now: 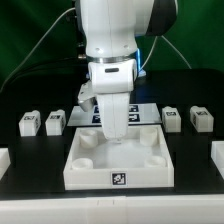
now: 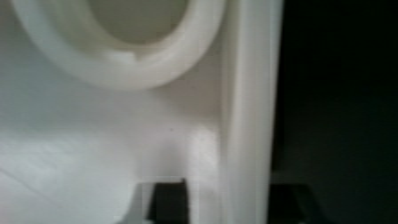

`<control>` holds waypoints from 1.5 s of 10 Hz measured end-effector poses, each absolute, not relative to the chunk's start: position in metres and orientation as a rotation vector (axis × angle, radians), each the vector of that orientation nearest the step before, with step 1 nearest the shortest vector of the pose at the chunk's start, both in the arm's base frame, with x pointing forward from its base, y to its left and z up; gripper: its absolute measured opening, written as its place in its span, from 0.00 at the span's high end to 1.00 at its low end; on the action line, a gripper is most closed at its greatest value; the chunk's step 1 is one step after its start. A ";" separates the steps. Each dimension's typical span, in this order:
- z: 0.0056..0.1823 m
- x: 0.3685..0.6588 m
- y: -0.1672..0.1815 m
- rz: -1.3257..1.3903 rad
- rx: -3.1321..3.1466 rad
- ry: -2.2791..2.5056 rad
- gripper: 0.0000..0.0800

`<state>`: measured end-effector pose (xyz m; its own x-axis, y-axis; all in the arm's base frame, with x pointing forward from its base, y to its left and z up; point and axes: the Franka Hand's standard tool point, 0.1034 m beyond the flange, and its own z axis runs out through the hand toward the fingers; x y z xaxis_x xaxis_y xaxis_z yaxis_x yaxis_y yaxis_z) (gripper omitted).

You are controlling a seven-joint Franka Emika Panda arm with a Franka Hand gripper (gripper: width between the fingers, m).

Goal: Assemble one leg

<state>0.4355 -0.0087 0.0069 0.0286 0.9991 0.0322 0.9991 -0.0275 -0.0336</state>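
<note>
Lower centre: tray (image 1: 85,175) with corner sockets has the gripper (image 1: 113,131) astride its far wall, aperture indiscernible; legs (image 1: 28,122) flank it outside.

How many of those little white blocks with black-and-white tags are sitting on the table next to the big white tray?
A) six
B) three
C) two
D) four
D. The exterior view shows four legs: two on its left and two on its right, to either side of the large tray-like part.
</note>
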 end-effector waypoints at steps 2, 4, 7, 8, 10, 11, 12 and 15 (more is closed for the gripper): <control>0.008 0.438 -0.009 -0.015 -2.226 -2.164 0.93; 0.008 0.439 -0.009 -0.016 -2.227 -2.164 0.93; 0.008 0.439 -0.009 -0.016 -2.227 -2.164 0.93; 0.008 0.439 -0.009 -0.016 -2.227 -2.164 0.93; 0.014 0.451 0.002 -0.022 -2.221 -2.167 0.93; 0.015 0.462 0.011 -0.040 -2.209 -2.180 0.93; 0.014 0.471 0.022 -0.058 -2.223 -2.162 0.93; 0.013 0.495 0.058 -0.110 -2.245 -2.120 0.93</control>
<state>0.4946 0.0584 0.0133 0.0566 0.9946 0.0874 0.9983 -0.0578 0.0106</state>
